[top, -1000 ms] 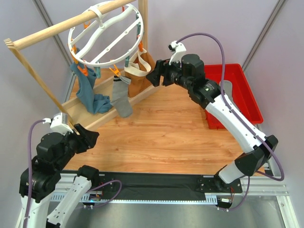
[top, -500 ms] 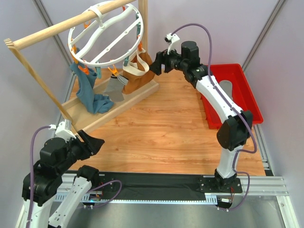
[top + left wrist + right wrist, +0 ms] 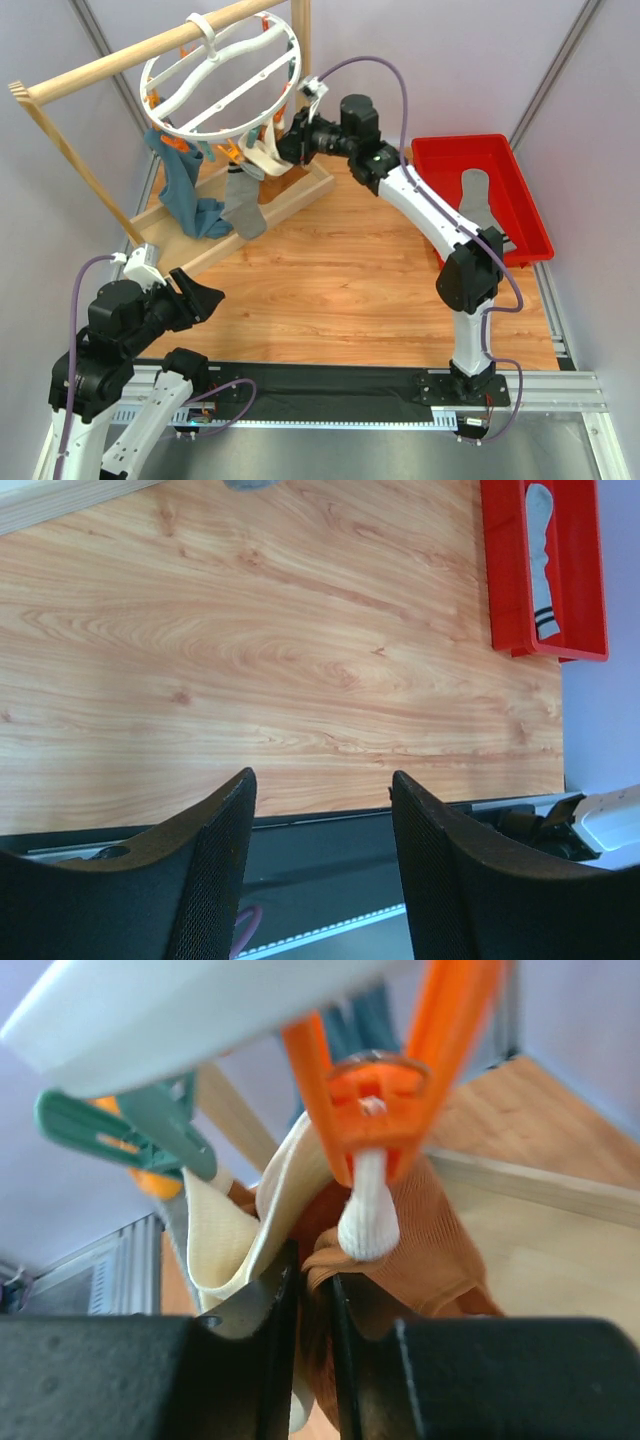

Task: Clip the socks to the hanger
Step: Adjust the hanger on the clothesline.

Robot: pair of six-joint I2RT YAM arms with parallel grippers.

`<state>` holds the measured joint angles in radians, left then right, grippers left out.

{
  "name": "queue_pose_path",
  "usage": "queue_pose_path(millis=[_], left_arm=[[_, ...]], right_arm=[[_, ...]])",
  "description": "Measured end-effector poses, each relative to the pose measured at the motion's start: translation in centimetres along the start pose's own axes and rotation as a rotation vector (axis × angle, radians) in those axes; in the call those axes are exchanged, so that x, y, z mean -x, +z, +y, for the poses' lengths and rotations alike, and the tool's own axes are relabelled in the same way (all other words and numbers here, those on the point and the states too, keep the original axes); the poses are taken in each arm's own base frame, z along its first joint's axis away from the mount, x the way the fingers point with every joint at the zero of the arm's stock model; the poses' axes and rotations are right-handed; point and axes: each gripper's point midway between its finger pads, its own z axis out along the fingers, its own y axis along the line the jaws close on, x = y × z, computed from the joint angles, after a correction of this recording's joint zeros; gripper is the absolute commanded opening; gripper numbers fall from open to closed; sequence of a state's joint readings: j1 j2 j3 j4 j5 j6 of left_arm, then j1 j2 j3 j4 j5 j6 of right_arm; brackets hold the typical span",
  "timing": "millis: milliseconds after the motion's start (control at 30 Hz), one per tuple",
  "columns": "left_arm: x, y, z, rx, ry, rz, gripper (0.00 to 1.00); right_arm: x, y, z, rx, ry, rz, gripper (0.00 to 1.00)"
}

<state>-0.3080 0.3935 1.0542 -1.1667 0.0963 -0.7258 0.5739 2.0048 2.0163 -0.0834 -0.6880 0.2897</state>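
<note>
The white round hanger (image 3: 215, 75) hangs from the wooden rail, with one grey sock (image 3: 243, 203) clipped under it by an orange clip. The other sock (image 3: 478, 192) lies in the red bin (image 3: 525, 215); in the left wrist view the sock (image 3: 540, 560) shows its striped cuff. My right gripper (image 3: 287, 150) is under the hanger's rim, and in its wrist view the right gripper (image 3: 315, 1280) is shut on the brown tote bag (image 3: 440, 1250), just below an orange clip (image 3: 375, 1090). My left gripper (image 3: 203, 297) hovers open and empty above the table's near left; the left gripper (image 3: 322, 790) holds nothing.
A teal-blue cloth (image 3: 185, 190) hangs at the hanger's left. A teal clip (image 3: 150, 1125) and the bag's cream handle (image 3: 240, 1220) crowd the right fingers. The wooden rail frame (image 3: 120, 60) and its base board (image 3: 290, 200) stand at the back left.
My right arm has swung left from the middle back to under the hanger, and its jaws have closed on the tote bag. The hanger has tilted slightly. The left arm has barely shifted.
</note>
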Motion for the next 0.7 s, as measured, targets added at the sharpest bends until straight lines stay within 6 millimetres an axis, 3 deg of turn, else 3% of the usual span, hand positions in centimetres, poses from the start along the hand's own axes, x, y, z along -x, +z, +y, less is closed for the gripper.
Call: queue_pose_path(millis=[300, 500, 600, 700], left_arm=[[1.0, -0.6, -0.9, -0.032, 0.005, -0.036, 0.62], [1.4, -1.1, -0.6, -0.023, 0.005, -0.077, 0.62], [1.9, -1.7, -0.6, -0.023, 0.006, -0.106, 0.62], [2.3, -2.2, -0.9, -0.031, 0.008, -0.124, 0.62]], right_arm=[[-6.8, 4.7, 11.1, 0.120, 0.055, 0.108, 0.15], [-9.4, 6.7, 18.0, 0.176, 0.055, 0.140, 0.22], [-9.9, 7.0, 19.3, 0.171, 0.063, 0.152, 0.25], [-9.8, 6.9, 18.3, 0.109, 0.073, 0.159, 0.36]])
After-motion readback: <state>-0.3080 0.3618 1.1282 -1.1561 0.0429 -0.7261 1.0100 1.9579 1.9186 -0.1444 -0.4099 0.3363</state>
